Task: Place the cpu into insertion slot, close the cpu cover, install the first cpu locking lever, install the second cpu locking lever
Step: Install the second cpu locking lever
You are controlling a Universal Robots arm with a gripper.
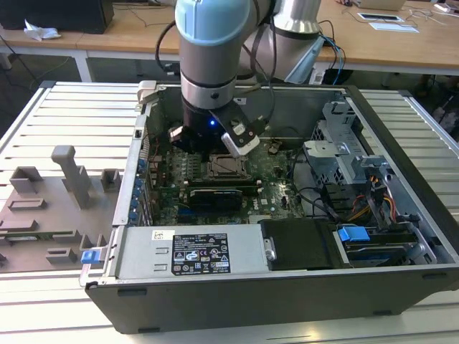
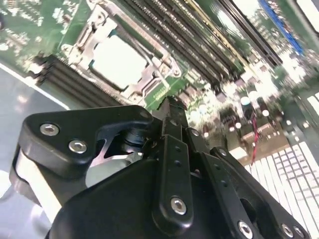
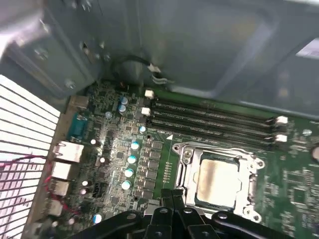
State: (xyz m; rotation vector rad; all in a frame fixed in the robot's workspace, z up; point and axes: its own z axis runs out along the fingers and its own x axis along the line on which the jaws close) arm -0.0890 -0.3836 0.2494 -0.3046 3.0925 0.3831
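The gripper (image 2: 169, 107) hangs inside the open computer case (image 1: 401, 208), just above the green motherboard (image 3: 294, 194) and beside the insertion slot (image 3: 219, 181). Its fingers (image 3: 172, 199) sit pressed together with nothing between them. The cpu (image 3: 215, 180) lies flat in the slot, silver top up, edges square to the socket frame. The cpu cover (image 2: 149, 52) rests down around it, its window framing the chip in both wrist views. Long memory slots (image 3: 214, 122) run parallel to one socket edge, close beside it. The case walls rise around the board; the top is open. A grey fixture tray (image 1: 50, 208) sits outside the case on the exterior view's left
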